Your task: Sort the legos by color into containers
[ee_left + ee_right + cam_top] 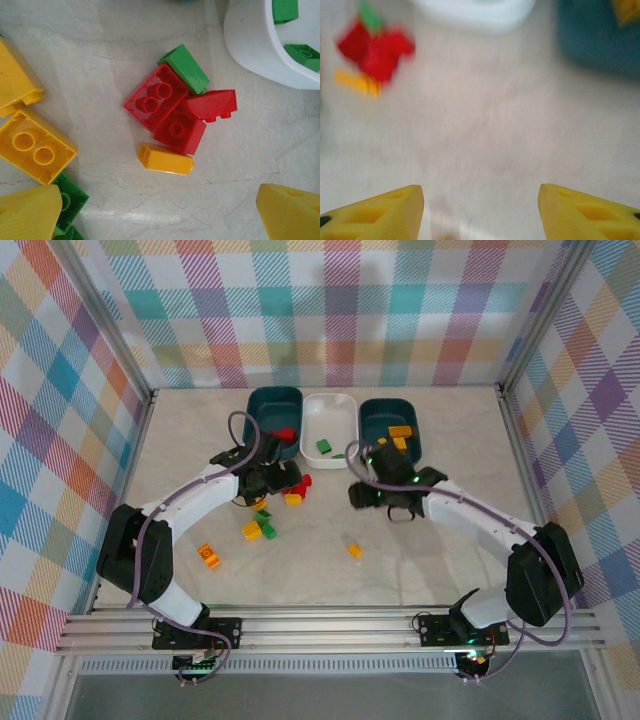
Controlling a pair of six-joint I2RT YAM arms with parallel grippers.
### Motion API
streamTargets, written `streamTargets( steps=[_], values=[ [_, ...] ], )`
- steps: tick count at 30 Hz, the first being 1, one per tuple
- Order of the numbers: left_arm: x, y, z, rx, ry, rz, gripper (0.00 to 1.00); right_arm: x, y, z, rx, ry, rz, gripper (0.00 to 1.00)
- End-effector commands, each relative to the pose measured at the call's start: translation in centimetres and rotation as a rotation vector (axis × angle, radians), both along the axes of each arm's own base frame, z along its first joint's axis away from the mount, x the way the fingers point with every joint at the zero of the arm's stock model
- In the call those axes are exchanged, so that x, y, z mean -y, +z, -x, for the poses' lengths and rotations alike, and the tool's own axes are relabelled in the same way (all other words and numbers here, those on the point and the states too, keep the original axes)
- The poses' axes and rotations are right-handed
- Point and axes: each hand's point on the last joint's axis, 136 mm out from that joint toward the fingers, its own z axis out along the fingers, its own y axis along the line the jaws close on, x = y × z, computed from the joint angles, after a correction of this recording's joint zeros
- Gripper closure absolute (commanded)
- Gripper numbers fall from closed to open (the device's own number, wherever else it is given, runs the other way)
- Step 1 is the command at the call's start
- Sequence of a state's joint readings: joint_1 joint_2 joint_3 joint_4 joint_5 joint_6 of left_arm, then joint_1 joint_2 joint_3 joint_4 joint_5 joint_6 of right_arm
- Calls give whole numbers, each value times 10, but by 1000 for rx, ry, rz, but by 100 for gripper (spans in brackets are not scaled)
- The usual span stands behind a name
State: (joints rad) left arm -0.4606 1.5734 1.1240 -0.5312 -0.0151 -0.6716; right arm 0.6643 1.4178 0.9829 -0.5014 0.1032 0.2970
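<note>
Left wrist view: the orange brick (pixel 165 158) lies lengthwise left-right, below a red two-stud brick (pixel 156 97) angled up-right. The left gripper (pixel 160 215) jaws gape wide and empty. The right gripper (pixel 480 210) jaws stand apart, empty.

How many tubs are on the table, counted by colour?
Dark teal tubs: 2
White tub: 1
Total: 3

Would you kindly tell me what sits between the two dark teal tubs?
The white tub, holding a green brick, sits between the left teal tub and the right teal tub, as the top external view shows.
</note>
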Motion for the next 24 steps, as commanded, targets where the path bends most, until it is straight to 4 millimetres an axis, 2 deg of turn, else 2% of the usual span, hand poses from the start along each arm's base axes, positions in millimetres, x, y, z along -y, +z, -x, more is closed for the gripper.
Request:
streamTargets(
  steps=[1, 3, 6, 9, 15, 24],
  values=[
    [-8, 9, -2, 10, 12, -4, 1, -19, -17, 49, -133, 167, -37, 34],
    [-11, 13, -2, 21, 14, -18, 1, -34, -30, 66, -180, 249, 3, 32],
    [-15, 20, 0, 36, 26, -20, 1, -32, -56, 69, -224, 246, 95, 36],
    [-23, 23, 6, 52, 46, -37, 0, -35, -72, 72, -254, 260, 94, 40],
    [-31, 25, 11, 52, 61, -58, 0, -33, -89, 79, -289, 278, 146, 51],
    [-21, 24, 2, 42, 47, -34, 0, -26, -100, 96, -306, 279, 232, 51]
  ],
)
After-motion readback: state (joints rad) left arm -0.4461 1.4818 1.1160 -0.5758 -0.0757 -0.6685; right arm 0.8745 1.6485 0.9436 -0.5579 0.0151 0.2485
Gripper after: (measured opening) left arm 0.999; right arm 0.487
